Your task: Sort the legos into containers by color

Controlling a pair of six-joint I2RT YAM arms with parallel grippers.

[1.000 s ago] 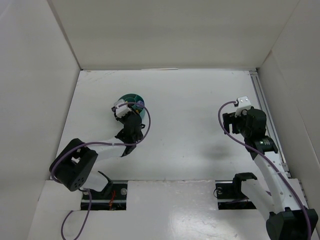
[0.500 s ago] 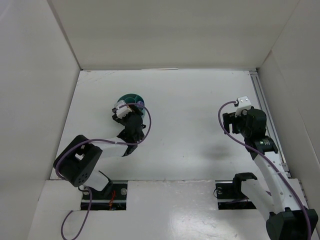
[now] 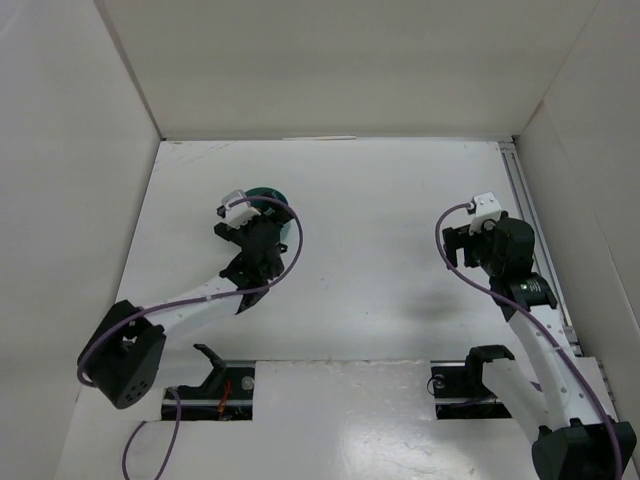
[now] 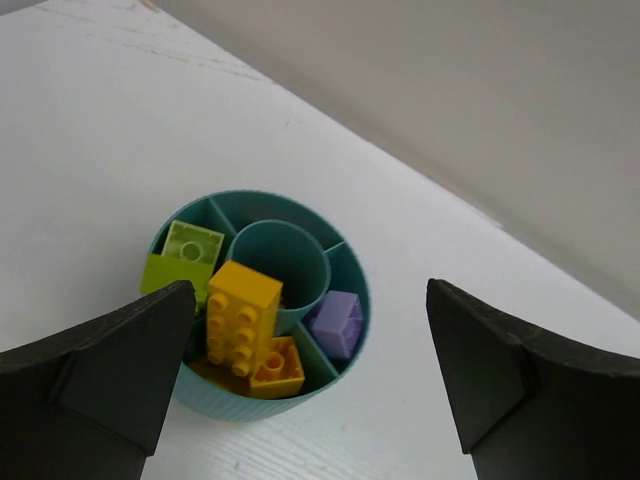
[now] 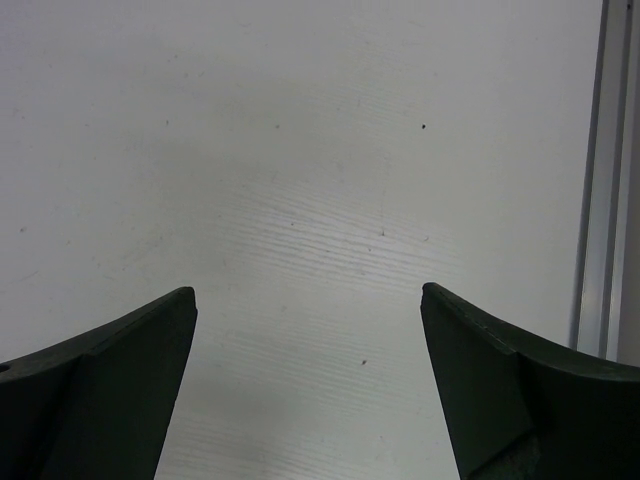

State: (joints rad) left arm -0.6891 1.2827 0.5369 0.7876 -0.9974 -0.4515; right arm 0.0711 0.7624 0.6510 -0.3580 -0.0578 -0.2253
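The round teal dish (image 4: 250, 412) shows in the left wrist view with legos in its compartments. A lime green brick (image 4: 186, 256) lies at its left. A long yellow brick (image 4: 240, 312) leans over a smaller orange-yellow one (image 4: 276, 366), and a purple brick (image 4: 338, 322) lies at the right. The central cup (image 4: 286, 262) looks empty. My left gripper (image 4: 308, 290) hangs open above the dish's near side, holding nothing. From above, the dish (image 3: 270, 192) peeks out behind the left gripper (image 3: 258, 222). My right gripper (image 5: 308, 292) is open over bare table, far right (image 3: 458, 248).
A metal rail (image 5: 602, 180) runs along the table's right edge (image 3: 528, 215), just beside the right arm. White walls close in the table on the left, back and right. No loose bricks show on the table surface.
My left gripper has opened wide and drawn back a little from the dish, its arm stretching out to the left. The right gripper has opened slightly and stayed in place.
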